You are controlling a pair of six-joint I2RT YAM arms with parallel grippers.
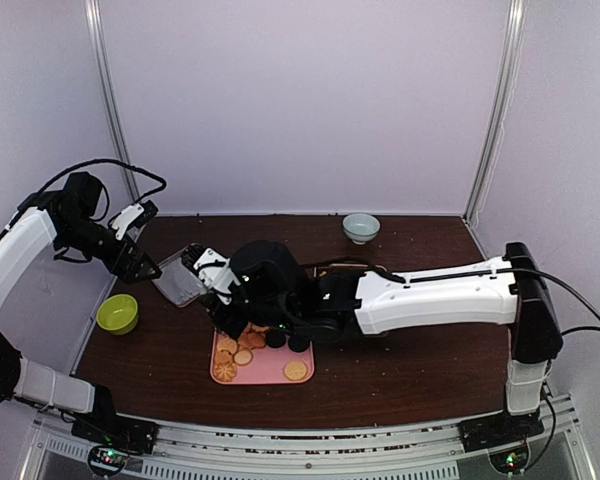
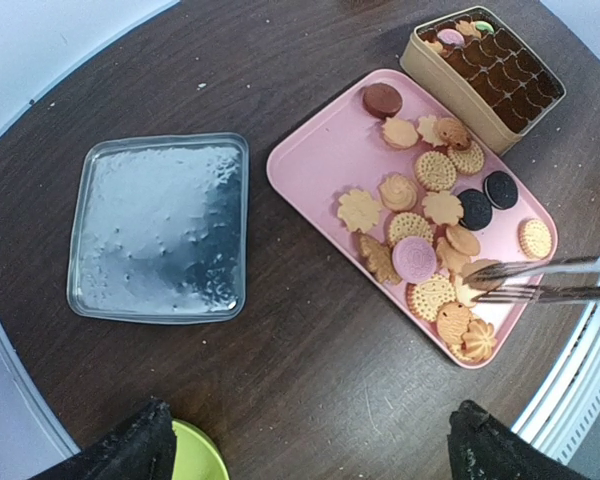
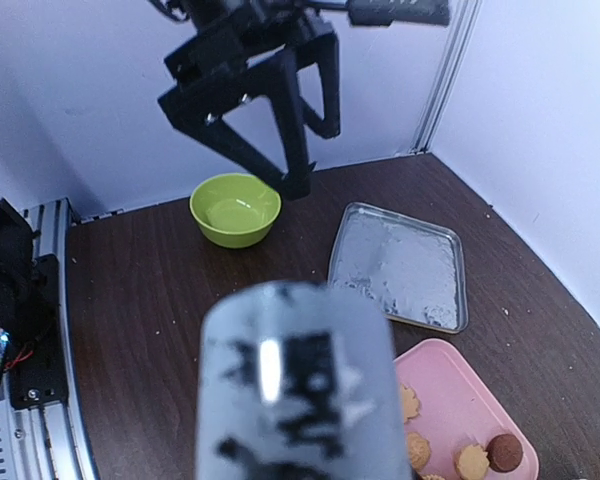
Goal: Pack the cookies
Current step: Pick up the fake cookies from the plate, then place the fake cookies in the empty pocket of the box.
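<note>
Many cookies [image 2: 420, 215], mostly tan with a pink, a brown and two black ones, lie on a pink tray [image 2: 320, 160]. They also show in the top view [image 1: 242, 355] and the right wrist view [image 3: 475, 460]. A gold tin [image 2: 485, 70] with dark compartments holds a few cookies at its far end. My right gripper [image 1: 230, 315] hangs over the tray, shut on metal tongs [image 2: 525, 280] whose tips sit over the near cookies. The tongs' blurred end [image 3: 295, 390] hides the fingers. My left gripper [image 1: 140, 265] is open, empty and raised left of the tray.
The tin's silver square lid [image 2: 160, 225] lies left of the tray. A green bowl [image 1: 117, 313] stands near the left table edge, below the left gripper. A pale blue bowl [image 1: 361, 227] stands at the back. The right arm spans the table's middle.
</note>
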